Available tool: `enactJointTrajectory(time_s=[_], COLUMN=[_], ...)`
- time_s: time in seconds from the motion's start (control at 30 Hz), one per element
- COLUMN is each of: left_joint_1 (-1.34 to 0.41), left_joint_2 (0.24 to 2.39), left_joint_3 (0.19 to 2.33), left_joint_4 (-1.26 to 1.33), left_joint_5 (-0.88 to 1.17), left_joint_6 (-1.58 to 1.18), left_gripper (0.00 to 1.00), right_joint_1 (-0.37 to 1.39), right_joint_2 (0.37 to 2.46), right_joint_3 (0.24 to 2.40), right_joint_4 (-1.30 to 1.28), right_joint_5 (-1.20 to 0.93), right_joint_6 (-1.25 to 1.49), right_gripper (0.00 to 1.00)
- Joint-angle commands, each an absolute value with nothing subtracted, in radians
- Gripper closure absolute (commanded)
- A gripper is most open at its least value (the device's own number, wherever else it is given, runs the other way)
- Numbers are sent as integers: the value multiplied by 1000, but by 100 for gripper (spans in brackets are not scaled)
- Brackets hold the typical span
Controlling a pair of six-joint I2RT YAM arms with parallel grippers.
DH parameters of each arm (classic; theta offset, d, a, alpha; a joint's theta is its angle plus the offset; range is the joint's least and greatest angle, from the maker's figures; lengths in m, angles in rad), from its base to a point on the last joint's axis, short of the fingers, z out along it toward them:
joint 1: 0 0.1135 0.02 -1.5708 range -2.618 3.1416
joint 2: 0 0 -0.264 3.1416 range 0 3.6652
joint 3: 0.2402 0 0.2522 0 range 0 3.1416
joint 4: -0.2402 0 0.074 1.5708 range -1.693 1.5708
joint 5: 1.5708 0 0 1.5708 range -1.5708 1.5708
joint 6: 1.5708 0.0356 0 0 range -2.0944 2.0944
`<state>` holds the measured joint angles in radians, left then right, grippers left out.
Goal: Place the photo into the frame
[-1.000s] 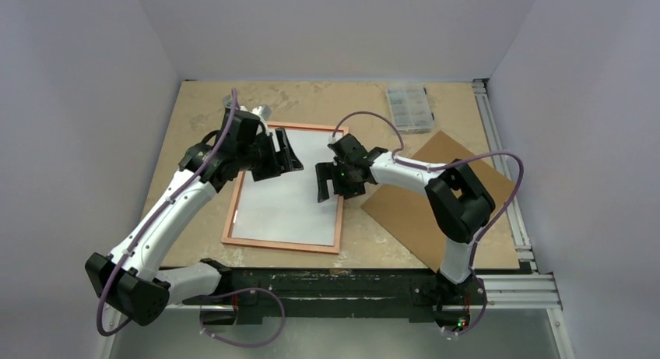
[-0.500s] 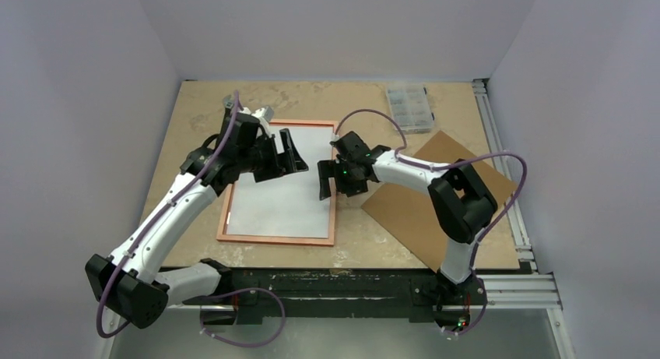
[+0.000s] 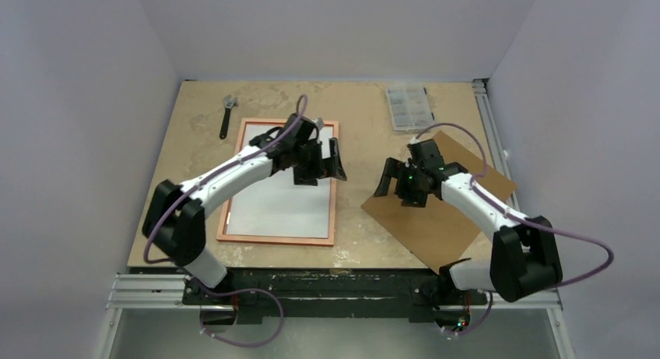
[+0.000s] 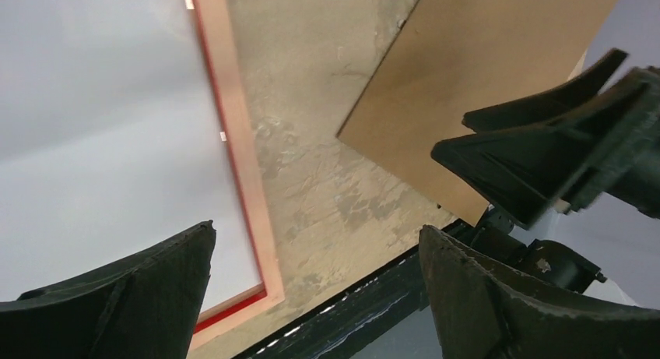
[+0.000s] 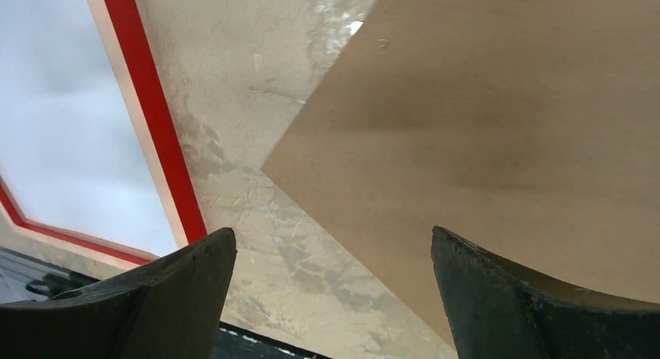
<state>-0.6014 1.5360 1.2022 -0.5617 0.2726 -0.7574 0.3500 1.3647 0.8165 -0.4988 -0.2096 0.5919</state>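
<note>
The photo [image 3: 280,199] lies white back up inside the frame [image 3: 276,238], which rests face down, evidently for loading from behind. The left gripper [image 3: 321,166] hovers over the frame's right rail, jaws wide and empty. Right of the frame, the right gripper [image 3: 398,189], equally spread, hangs above the brown backing board [image 3: 440,227], probably the next piece.

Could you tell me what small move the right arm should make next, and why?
Probably carry the open right gripper further right over the board before grasping it: the photo already lies white side up inside the frame, and the board lies beside them.
</note>
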Motion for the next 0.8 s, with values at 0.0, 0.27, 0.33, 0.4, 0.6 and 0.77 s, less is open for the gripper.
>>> enactJointTrajectory(time_s=[0.0,0.27,0.33,0.4,0.6,0.77], left_joint_1=[-691,-790,-809,-828,-849,-848], left_joint_2=[1705,1997,2046,2083,2151,2187], left_joint_3=[1380,1687,1744,1794,1876,1902], left_joint_4=[-515,-593,-614,-627,-674,-676], left_joint_5=[307,262,236,213,111,57], left_joint_6=[-776,-751,-737,-726,-694,-682], left_gripper=[0,0,0,0,0,0], right_joint_1=[264,57,20,-25,-190,-269], right_joint_2=[1234,1131,1131,1113,1064,1087], right_joint_3=[815,819,852,856,840,803], right_joint_4=[-639,-850,-901,-923,-944,-882], right_joint_5=[-134,40,97,165,280,358], right_joint_6=[612,615,630,659,740,750], right_gripper=[6,2,1,1,2,5])
